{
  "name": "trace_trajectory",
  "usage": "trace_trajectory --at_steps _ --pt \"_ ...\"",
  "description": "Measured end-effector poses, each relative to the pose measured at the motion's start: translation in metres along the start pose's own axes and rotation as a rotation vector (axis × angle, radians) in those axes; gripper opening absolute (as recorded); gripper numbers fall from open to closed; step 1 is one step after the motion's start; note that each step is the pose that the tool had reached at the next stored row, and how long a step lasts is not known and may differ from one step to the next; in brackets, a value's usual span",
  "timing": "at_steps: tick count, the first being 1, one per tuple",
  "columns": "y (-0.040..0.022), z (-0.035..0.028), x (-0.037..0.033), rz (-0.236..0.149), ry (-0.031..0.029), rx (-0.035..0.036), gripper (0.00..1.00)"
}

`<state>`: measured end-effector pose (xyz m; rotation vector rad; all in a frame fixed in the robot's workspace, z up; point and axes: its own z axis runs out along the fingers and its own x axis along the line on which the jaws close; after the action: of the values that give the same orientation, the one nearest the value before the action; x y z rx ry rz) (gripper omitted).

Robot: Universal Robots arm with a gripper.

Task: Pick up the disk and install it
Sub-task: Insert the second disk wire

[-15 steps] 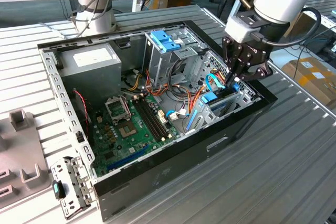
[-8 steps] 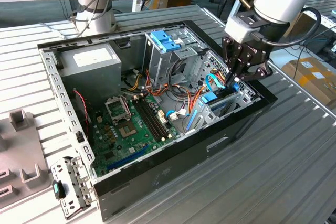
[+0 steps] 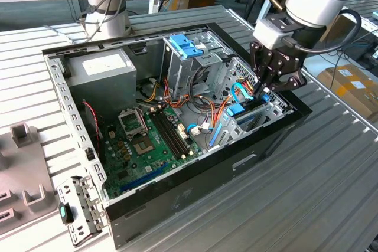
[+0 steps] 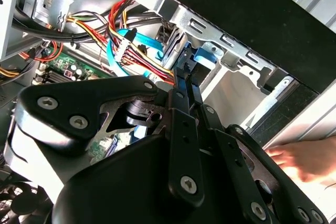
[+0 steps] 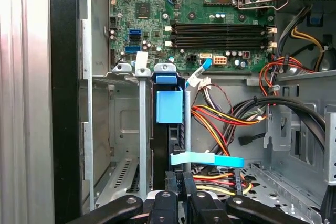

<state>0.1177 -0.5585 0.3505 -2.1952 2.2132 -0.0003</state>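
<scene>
The disk sits mostly hidden, perhaps inside the bay.

Item: we note the disk, seen edge-on, light-blue carrier rail over a dark body.
Pose: standing on edge, upright in a metal drive bay slot.
Location: exterior view, at about 3 o'clock within the open computer case, light blue showing.

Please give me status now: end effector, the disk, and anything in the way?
End effector low at case's drive bay. Grey hard drive in light-blue plastic carrier standing in bay slot, fingers at its rear edge. Light-blue flat cable and coloured wire bundle close beside.
</scene>
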Motion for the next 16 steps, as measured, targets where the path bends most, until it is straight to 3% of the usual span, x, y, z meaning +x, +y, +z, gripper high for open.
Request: trace_trajectory --at_steps 16 --pt "0.0 0.0045 0.001 0.0 -0.0011 0.0 0.16"
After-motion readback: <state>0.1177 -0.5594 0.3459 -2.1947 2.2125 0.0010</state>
